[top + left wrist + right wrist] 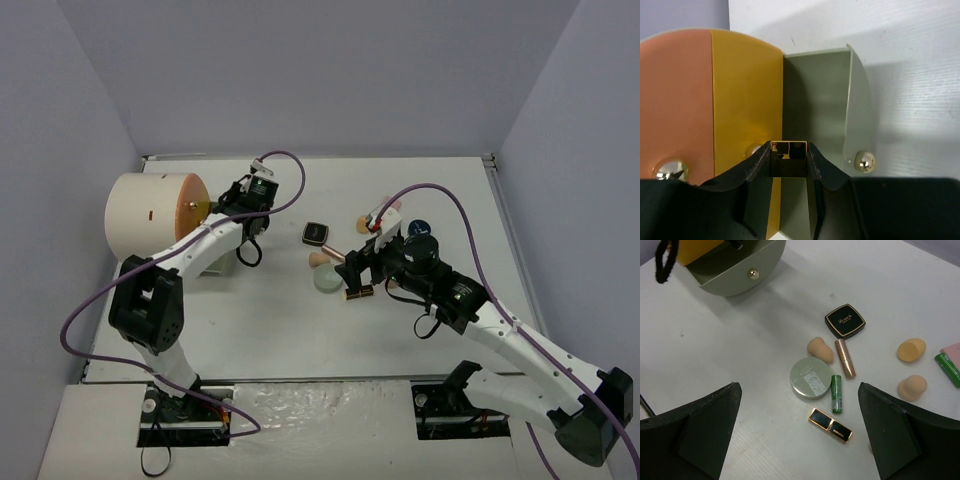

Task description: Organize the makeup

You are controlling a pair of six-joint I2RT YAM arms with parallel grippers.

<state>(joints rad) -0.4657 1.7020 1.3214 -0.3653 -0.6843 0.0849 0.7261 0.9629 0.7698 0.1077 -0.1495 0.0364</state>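
Note:
My left gripper (pixel 213 207) is at the orange front of the cream cylinder (pixel 145 215). In the left wrist view it (pixel 789 162) is shut on a black-and-gold lipstick (pixel 788 159) held over an open grey-green drawer (pixel 825 95). My right gripper (pixel 352 272) is open and empty above the loose makeup. Below it (pixel 797 412) lie a pale green disc (pixel 811 377), a green tube (pixel 836 393), a black-and-gold lipstick (pixel 830 425), a gold tube (pixel 845 358), a peach sponge (pixel 820 350) and a black square compact (pixel 845 320).
Two more peach sponges (pixel 911 350) (pixel 912 387), a pink pad (pixel 952 350) and a green stick (pixel 947 369) lie at the right. A dark round compact (pixel 420 228) sits behind my right arm. The drawer (pixel 735 272) has a brass knob. Walls enclose the table.

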